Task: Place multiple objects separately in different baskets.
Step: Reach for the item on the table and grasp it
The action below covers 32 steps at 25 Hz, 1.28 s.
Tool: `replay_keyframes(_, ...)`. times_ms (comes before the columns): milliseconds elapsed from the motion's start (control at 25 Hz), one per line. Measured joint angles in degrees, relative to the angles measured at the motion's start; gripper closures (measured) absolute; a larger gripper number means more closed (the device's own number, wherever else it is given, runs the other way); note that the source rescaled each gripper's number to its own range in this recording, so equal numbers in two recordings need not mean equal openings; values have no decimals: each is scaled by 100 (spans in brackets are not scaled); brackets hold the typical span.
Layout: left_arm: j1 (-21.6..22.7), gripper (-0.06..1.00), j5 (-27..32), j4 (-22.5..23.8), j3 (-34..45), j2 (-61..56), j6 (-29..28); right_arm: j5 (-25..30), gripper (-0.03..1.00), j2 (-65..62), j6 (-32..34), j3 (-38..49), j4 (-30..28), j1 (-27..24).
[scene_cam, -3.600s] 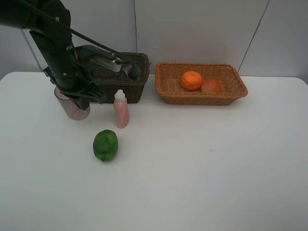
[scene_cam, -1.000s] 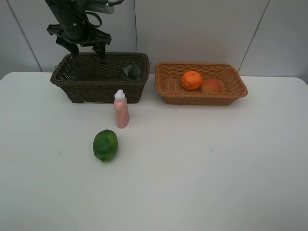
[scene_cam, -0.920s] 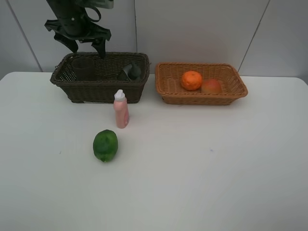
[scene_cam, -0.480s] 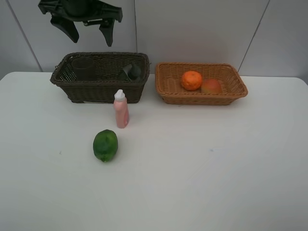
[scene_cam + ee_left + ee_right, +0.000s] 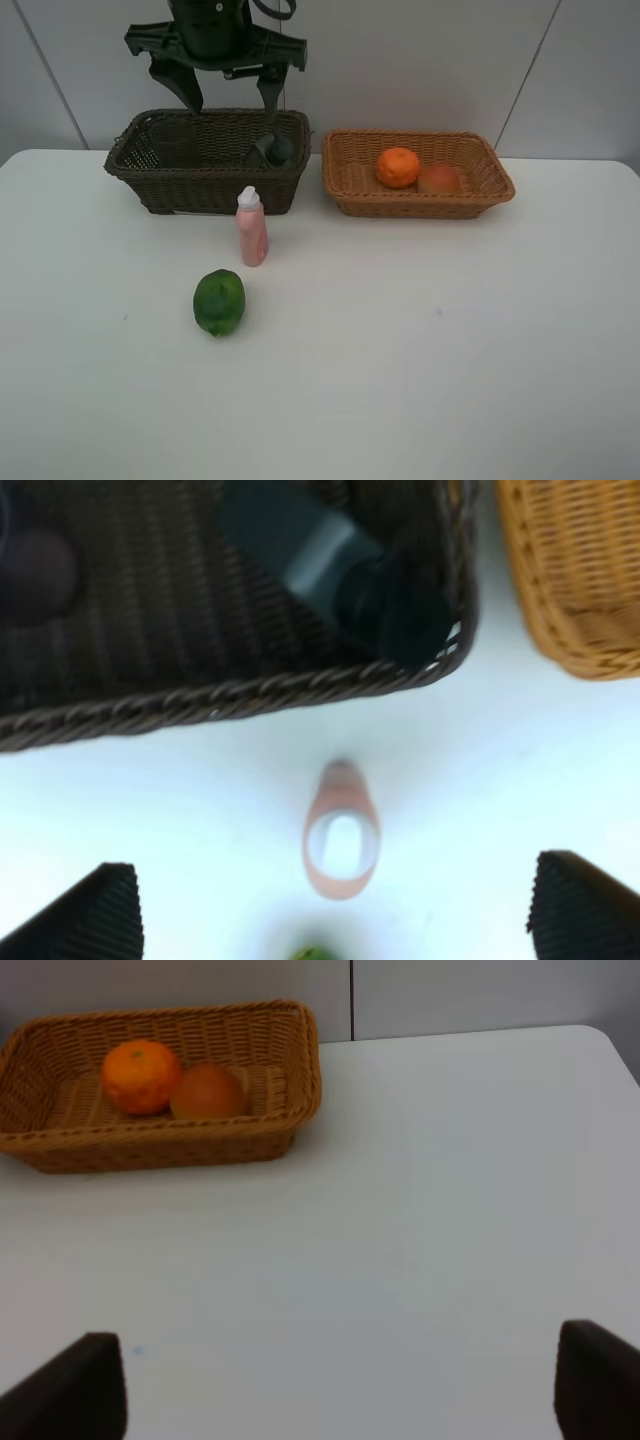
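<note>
My left gripper (image 5: 228,92) hangs open and empty above the dark brown basket (image 5: 205,187). In that basket stand the mauve cup (image 5: 172,141) at its left end and the dark green pump bottle (image 5: 271,150) lying at its right end. The pink bottle (image 5: 251,229) stands on the table just in front of the basket, the lime (image 5: 219,302) nearer still. The left wrist view looks down on the pink bottle (image 5: 342,832) between the open left gripper (image 5: 335,916). The orange (image 5: 398,167) and reddish fruit (image 5: 439,179) lie in the tan basket (image 5: 350,196). My right gripper (image 5: 335,1385) is open over bare table.
The two baskets sit side by side along the table's back edge by the wall. The right wrist view shows the tan basket (image 5: 160,1148) ahead with the orange (image 5: 141,1076) and reddish fruit (image 5: 207,1092) in it.
The mauve cup, earlier held beside the dark basket, now stands inside it. My left gripper has let go, risen and swung right over the basket's middle. The right arm has not moved.
</note>
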Motion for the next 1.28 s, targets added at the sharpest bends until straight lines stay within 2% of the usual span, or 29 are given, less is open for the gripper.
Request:
replay_keyframes(120, 0, -5, -96, 18, 377, 0, -187, 0, 9, 0, 0, 0, 0, 0)
replay_keyframes(280, 0, -5, -518, -19, 787, 6, -275, 0, 9, 0, 0, 0, 0, 0)
replay_keyframes(760, 0, -5, -983, -163, 1250, 282, -320, 0, 9, 0, 0, 0, 0, 0)
replay_keyframes(1160, 0, -5, -2137, -162, 1954, 282, -332, 0, 9, 0, 0, 0, 0, 0)
replay_keyframes(1280, 0, -5, -2302, -90, 1990, 329, -359, 0, 9, 0, 0, 0, 0, 0)
